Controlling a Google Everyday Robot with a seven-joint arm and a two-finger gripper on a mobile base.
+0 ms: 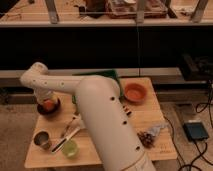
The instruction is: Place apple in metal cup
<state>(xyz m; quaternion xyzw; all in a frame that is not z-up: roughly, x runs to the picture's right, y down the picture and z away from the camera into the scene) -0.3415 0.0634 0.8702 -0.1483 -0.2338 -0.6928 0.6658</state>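
I see the gripper [47,98] at the left of the frame, low over the apple [48,105], which sits in a dark bowl [55,110] on the table [150,117]. I cannot tell whether the gripper is spread or pinching. The metal cup [41,139] stands at the lower left, near 1 green cup [70,148].

From the jaws at the dark bowl [40,110], bare bench [46,125] runs nearward to the metal cup [42,140] (utensils [67,138] alongside).
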